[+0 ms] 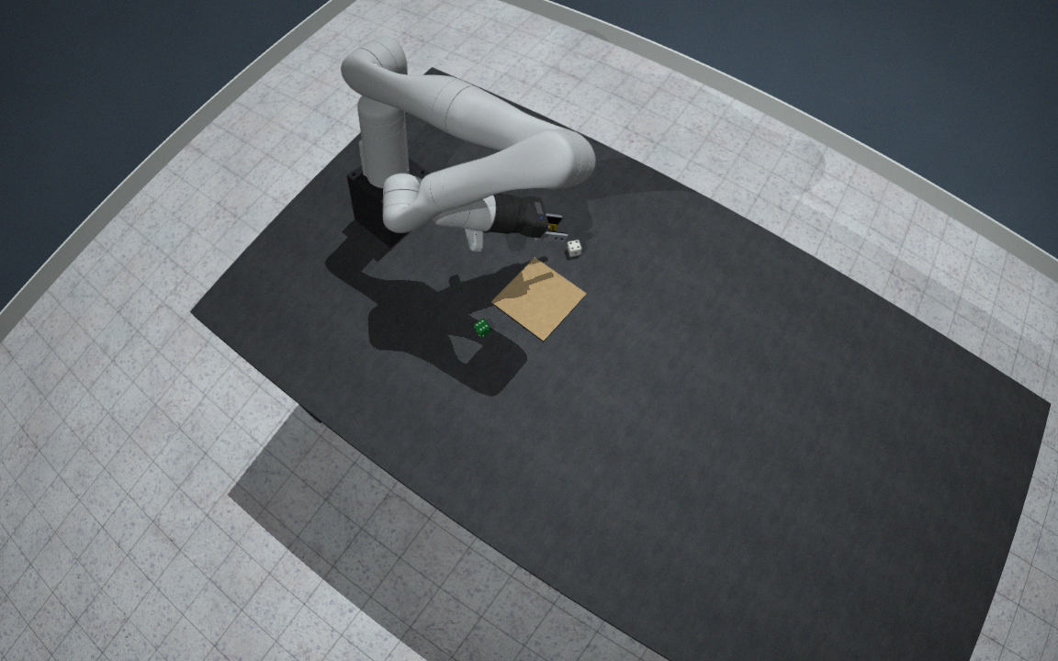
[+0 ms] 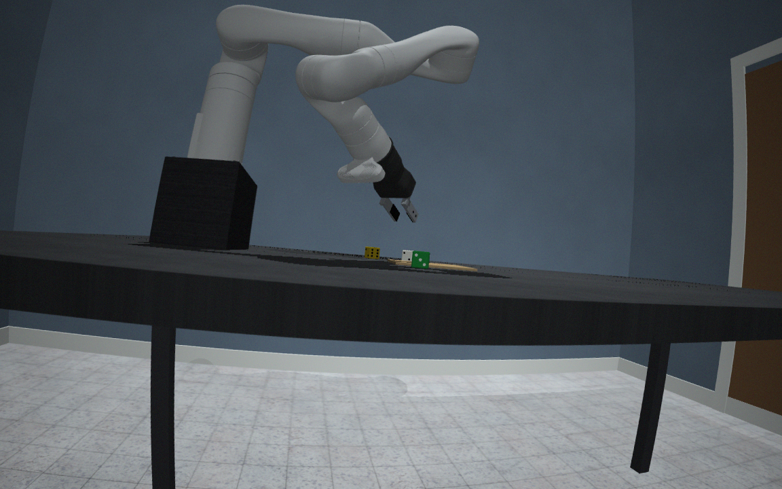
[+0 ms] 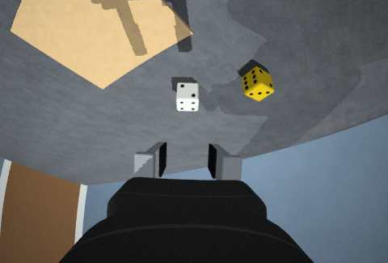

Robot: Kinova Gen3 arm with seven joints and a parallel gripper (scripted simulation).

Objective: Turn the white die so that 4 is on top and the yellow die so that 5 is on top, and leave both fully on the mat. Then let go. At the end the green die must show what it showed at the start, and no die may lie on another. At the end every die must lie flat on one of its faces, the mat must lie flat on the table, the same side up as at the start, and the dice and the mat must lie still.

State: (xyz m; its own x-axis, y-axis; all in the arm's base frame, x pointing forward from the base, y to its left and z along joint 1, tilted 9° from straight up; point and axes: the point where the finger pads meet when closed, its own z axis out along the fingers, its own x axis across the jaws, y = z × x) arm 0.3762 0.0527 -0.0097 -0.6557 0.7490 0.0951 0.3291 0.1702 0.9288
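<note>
My gripper (image 1: 564,228) (image 2: 406,220) (image 3: 187,154) is open and empty, tilted, well above the table. The white die (image 1: 574,247) (image 2: 406,256) (image 3: 187,95) lies flat on the table off the mat, 4 on top, with 2 on a side. The yellow die (image 1: 552,228) (image 2: 372,252) (image 3: 258,83) lies flat off the mat, 3 on top, with 6 and 2 on sides; the fingers partly hide it in the top view. The tan mat (image 1: 549,312) (image 2: 454,267) (image 3: 61,24) lies flat. The green die (image 1: 481,328) (image 2: 420,259) lies beside it, 3 on a side; its top number is unclear.
The dark table (image 1: 722,410) (image 2: 321,316) carries the robot's black base (image 1: 368,209) (image 2: 199,204). The white die is near one mat corner, with the yellow die farther from the mat. The green die lies off the opposite side of the mat.
</note>
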